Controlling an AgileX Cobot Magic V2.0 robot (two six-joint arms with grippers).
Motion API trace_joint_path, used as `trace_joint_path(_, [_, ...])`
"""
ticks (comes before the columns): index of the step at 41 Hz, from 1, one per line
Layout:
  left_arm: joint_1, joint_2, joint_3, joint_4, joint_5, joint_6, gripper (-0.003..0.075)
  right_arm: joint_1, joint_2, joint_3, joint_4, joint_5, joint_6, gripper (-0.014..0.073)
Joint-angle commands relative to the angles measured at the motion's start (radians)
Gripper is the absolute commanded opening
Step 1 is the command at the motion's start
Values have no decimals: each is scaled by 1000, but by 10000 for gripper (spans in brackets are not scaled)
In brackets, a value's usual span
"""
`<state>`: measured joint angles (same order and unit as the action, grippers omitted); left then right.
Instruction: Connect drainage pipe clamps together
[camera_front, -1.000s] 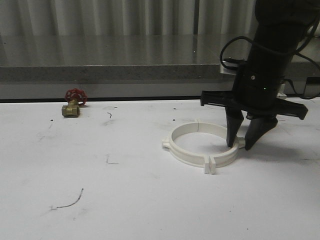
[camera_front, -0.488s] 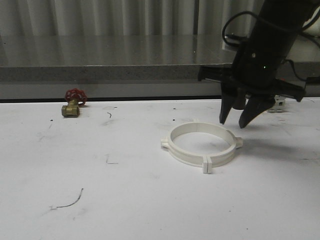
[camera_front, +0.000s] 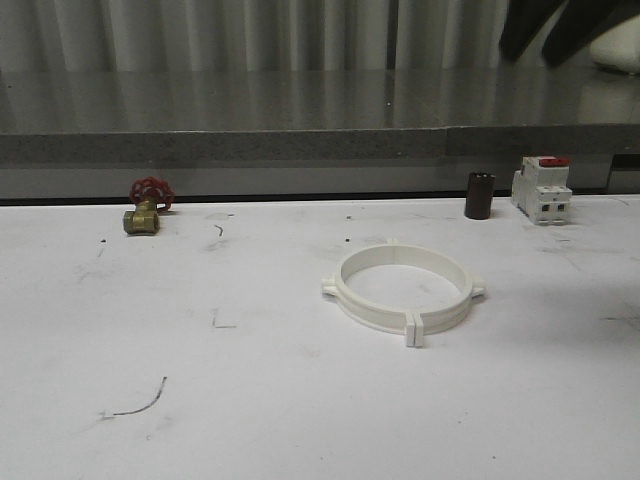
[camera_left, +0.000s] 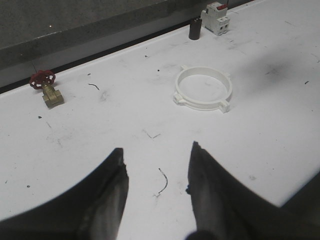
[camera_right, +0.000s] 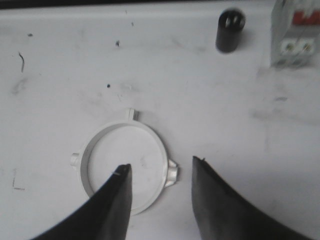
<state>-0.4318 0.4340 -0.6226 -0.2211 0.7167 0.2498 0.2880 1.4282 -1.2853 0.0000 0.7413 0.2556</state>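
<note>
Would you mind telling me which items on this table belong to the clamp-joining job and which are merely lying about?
Belonging to the job:
- drainage pipe clamps, lying as one closed ring

Lying about:
- brass valve with red handwheel
- small dark cylinder
- white breaker with red top

Two drainage pipe clamps (camera_front: 403, 290), one red-handled valve (camera_front: 147, 206), one dark cylinder (camera_front: 479, 195), one breaker (camera_front: 541, 189)
</note>
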Motion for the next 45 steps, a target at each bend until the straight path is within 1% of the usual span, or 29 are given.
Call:
trace_joint_path(1, [2,8,-26,-20,-78,-5,273,-14,-192,45,-28,-129,-126,326])
trace_joint_path(5, [2,8,-26,-20,-78,-5,273,-51,-344,143,15,-204,-211,326])
trace_joint_path(8, [2,8,-26,-20,-78,-5,273,-89,-441,214,46,-222,-248,326])
trace_joint_path(14, [2,8,-26,-20,-78,-5,273,-145,-600,343,82,-146,-256,326])
trace_joint_path(21, [2,8,-26,-20,-78,-5,273,-148,-749,462,78,-95,-256,326])
trace_joint_path(24, [2,8,-26,-20,-78,-5,273,-148,-805,496,75,-27,-256,326])
trace_joint_path(28, [2,8,-26,-20,-78,-5,273,-148,-851,505,75,69,-256,326])
trace_joint_path(30, [2,8,-26,-20,-78,-5,273,-148,-861,505,75,84,-256,326])
trace_joint_path(41, [2,8,-26,-20,-78,-5,273,-148,-893,505,75,79,-256,326])
trace_joint_path(45, [2,8,-26,-20,-78,-5,273,-148,-893,505,75,76,-256,306])
